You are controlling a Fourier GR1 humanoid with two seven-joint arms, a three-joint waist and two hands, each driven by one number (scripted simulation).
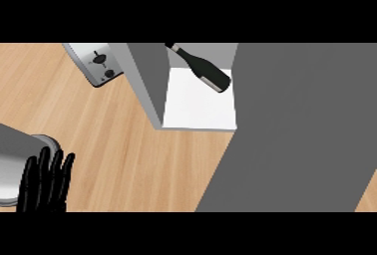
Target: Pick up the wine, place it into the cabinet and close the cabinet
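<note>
Dark glass wine bottle (202, 69) slanted inside grey cabinet (147, 84), on its white floor; grey door (294, 129) open. Black left hand (44, 184) lower left, fingers straight, close together, empty.

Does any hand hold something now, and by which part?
Nothing: the left hand rests open at lower left, and the wine bottle is inside the cabinet, untouched.

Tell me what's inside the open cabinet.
A dark wine bottle lies tilted on the white shelf. The grey door covers whatever is further right.
</note>
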